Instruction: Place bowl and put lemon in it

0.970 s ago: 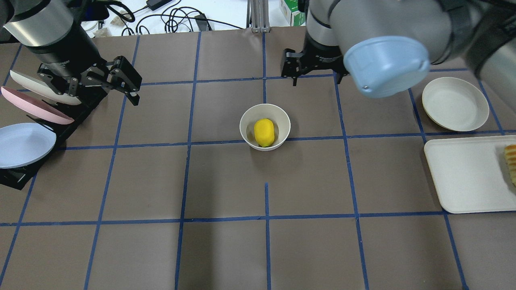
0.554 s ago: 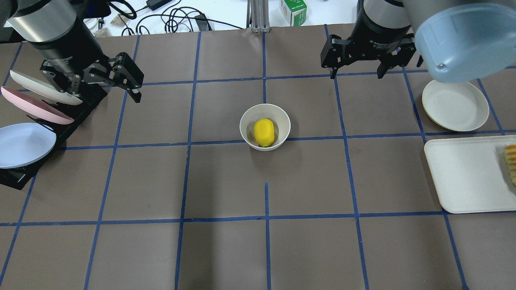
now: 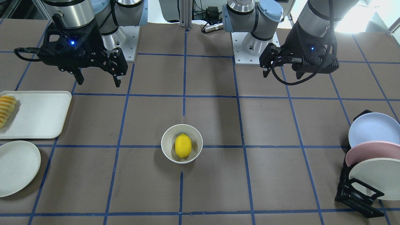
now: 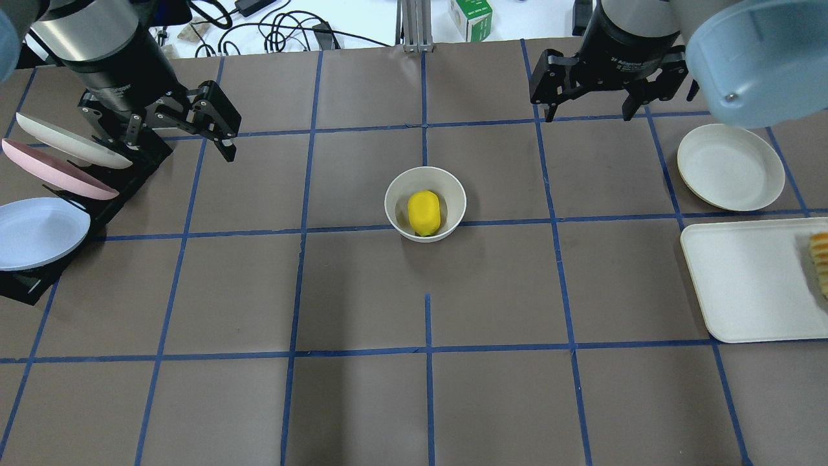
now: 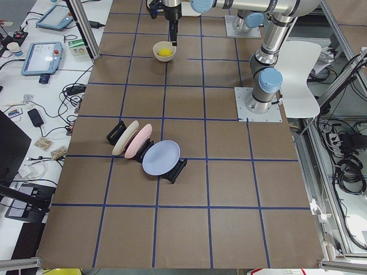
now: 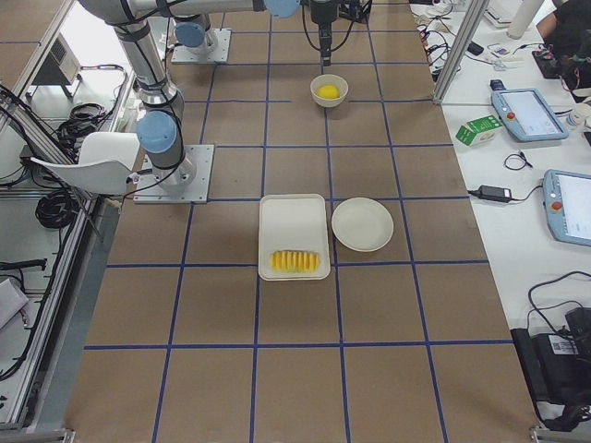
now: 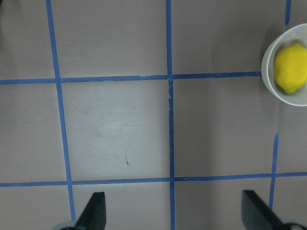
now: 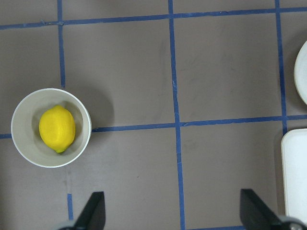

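Observation:
The off-white bowl (image 4: 394, 194) stands upright near the table's middle with the yellow lemon (image 4: 424, 212) lying inside it. Both also show in the front view, bowl (image 3: 165, 140) and lemon (image 3: 183, 145), and in both wrist views: lemon (image 7: 290, 67), lemon (image 8: 57, 128). My left gripper (image 4: 174, 145) is open and empty, high over the table's far left, well away from the bowl. My right gripper (image 4: 588, 113) is open and empty, high over the far right, also apart from the bowl.
A black rack with white, pink and blue plates (image 4: 45, 213) stands at the left edge. A shallow off-white plate (image 4: 731, 167) and a white tray (image 4: 750, 278) holding a ridged piece of bread lie at the right. Cables and a carton (image 4: 469, 16) lie beyond the far edge.
My right gripper has moved right and toward the far edge, away from the bowl. My left gripper has shifted slightly right. The bowl and lemon have not moved.

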### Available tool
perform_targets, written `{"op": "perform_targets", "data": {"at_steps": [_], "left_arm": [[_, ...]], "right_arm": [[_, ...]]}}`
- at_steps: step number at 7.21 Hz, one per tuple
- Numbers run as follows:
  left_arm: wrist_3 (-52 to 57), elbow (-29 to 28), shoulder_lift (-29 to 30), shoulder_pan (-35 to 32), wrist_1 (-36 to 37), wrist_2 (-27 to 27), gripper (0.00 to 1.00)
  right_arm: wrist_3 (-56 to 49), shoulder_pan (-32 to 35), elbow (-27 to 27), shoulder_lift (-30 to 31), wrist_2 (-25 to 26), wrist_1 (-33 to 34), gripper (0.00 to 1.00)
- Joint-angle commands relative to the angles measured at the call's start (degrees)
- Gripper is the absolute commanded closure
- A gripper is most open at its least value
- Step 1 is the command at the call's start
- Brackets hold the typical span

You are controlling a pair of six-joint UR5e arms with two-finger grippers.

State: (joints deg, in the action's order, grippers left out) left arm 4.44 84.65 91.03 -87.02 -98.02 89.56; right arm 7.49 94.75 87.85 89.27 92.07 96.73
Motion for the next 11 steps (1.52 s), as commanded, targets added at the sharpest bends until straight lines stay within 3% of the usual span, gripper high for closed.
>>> {"op": "perform_targets", "data": {"at_steps": [1,4,6,11], "left_arm": [[0.0,-0.2,0.2,-0.2,0.0,-0.1,0.00],[0.0,-0.3,0.1,-0.7,0.0,0.0,0.00],[0.0,-0.3,0.2,-0.6,0.1,0.1,0.00],[0.0,0.2,0.1,-0.9,0.2,0.0,0.00]], "right_arm": [[0.0,0.0,-0.2,0.0,0.2,-0.4,0.00],[-0.1,0.0,-0.3,0.1,0.2,-0.7,0.00],[-0.6,0.0,-2.2,-0.3,0.3,-5.7,0.00],[-0.6,0.1,-1.6,-0.4,-0.2,-5.5,0.00]]}}
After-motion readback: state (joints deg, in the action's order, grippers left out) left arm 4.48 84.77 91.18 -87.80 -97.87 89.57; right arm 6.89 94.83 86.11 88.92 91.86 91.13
